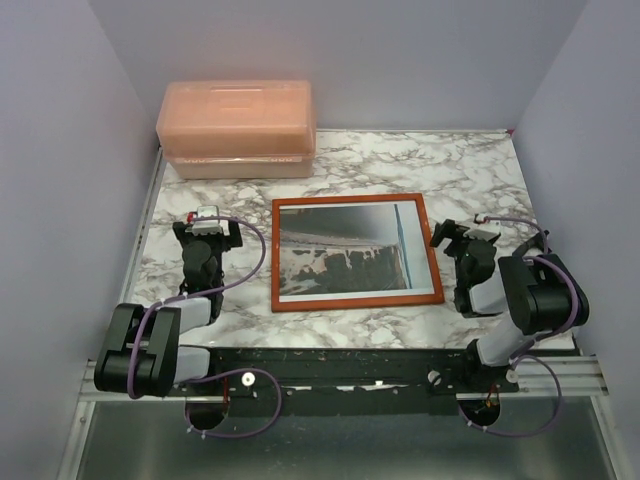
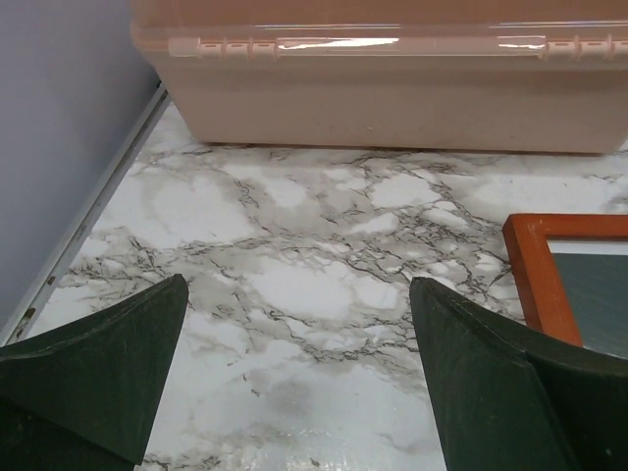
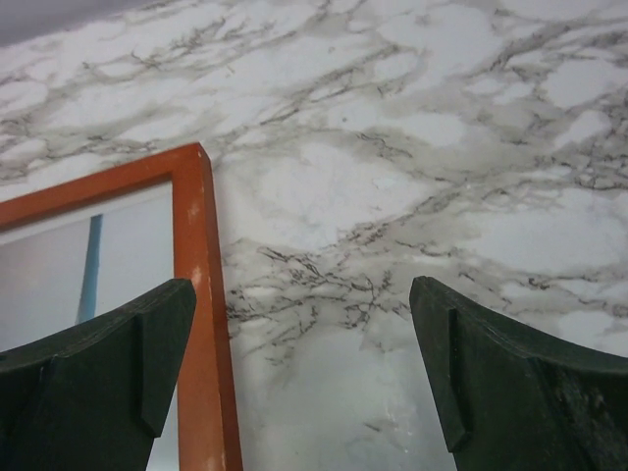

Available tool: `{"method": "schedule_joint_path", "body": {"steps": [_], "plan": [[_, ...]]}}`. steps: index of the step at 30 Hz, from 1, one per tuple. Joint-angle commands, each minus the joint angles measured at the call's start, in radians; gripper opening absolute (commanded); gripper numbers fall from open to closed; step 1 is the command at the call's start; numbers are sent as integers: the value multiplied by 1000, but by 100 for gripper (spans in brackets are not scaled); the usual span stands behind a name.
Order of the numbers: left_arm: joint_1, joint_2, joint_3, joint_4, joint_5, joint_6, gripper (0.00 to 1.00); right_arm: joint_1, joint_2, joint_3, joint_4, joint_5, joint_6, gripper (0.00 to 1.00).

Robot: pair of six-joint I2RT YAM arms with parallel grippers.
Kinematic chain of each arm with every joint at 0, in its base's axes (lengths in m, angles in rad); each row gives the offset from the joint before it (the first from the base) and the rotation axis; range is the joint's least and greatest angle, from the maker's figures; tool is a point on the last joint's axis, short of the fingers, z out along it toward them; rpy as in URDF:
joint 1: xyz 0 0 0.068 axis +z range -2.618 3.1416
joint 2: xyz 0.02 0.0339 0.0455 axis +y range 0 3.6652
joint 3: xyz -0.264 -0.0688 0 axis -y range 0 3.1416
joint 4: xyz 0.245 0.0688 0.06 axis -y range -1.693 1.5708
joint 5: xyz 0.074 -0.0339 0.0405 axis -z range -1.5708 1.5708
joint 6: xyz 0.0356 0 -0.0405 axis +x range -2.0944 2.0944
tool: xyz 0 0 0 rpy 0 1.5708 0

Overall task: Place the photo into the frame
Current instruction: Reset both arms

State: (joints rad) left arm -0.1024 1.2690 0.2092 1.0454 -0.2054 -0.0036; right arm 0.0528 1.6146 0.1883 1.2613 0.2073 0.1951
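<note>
The photo, a streaky dark grey and white scene with a pale band along its near edge and a thin blue stripe by its right side, lies flat inside the opening of the frame, whose narrow border is red-orange. The frame rests mid-worktop on marble-patterned laminate. The left pincer and right pincer flank it, both spread wide, gripping nothing. A translucent peach lidded box stands far left.
</note>
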Motion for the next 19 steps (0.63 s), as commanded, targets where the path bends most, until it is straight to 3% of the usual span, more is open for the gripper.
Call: {"method": "schedule_joint_path", "body": {"steps": [1, 5, 10, 19], "plan": [[7, 23, 6, 104, -55, -15, 99, -4, 5, 27, 93, -35, -40, 100], [6, 21, -2, 116, -70, -19, 99, -3, 17, 34, 102, -49, -44, 100], [6, 20, 0, 110, -70, -21, 99, -5, 10, 73, 14, -173, -93, 100], [9, 18, 6, 92, -49, -21, 99, -4, 13, 70, 23, -180, -92, 100]]}}
